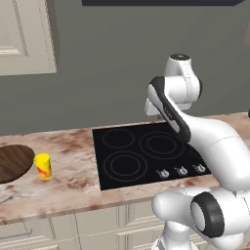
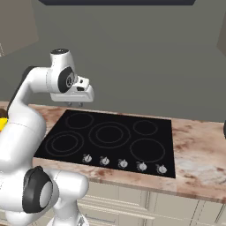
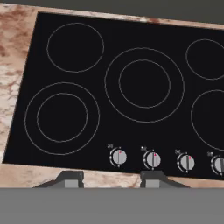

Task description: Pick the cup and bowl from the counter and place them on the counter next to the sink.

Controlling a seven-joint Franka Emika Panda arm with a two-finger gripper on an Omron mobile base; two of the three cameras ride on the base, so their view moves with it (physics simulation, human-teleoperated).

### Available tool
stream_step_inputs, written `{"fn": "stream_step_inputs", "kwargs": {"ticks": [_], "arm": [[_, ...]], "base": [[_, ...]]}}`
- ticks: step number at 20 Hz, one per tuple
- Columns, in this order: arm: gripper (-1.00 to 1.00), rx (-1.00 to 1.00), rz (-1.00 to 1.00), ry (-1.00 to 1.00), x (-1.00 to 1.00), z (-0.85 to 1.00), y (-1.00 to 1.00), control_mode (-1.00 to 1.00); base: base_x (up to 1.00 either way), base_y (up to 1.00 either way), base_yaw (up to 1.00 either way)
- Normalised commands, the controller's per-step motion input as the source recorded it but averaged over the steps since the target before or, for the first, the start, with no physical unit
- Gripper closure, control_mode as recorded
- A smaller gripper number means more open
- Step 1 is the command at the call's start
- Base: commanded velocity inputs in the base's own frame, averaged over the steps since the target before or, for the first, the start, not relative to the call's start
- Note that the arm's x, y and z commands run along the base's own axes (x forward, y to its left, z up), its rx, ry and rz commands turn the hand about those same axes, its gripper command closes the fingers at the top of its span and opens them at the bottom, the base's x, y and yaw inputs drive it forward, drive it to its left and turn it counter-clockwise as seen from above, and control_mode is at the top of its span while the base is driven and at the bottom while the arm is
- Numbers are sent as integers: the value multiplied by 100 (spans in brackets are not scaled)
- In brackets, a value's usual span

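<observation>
The small yellow cup (image 1: 43, 166) with red blotches stands on the beige marble counter (image 1: 73, 171), left of the cooktop. Just left of it lies the wide dark wood-grain bowl (image 1: 10, 162), cut off by the picture's edge. My gripper (image 2: 74, 105) hangs high above the front edge of the cooktop, left of its middle, well to the right of the cup and bowl. In the hand view the gripper (image 3: 111, 179) is open, its two fingertips (image 3: 70, 178) apart with nothing between them, looking down on the burners. The sink is out of view.
A black glass cooktop (image 1: 146, 151) with a row of knobs (image 3: 153, 159) fills the middle of the counter. More bare counter (image 2: 198, 150) runs to its right. A cream wall cabinet (image 1: 24, 34) hangs at the upper left. The grey wall stands behind.
</observation>
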Motion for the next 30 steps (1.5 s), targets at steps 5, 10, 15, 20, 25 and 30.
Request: {"fn": "stream_step_inputs", "kwargs": {"ticks": [5,10,15,20,25,30], "arm": [[-100,0,0,0,0,0,8,-100],[-100,0,0,0,0,0,16,-100],[-100,0,0,0,0,0,26,-100],[-100,0,-2,-3,0,0,47,-100],[-100,0,0,-2,0,0,45,-100],[-100,0,0,0,-6,-6,62,-100]], "base": [[0,0,0],[0,0,0],[0,0,0],[0,0,0],[0,0,0],[0,0,0]]}}
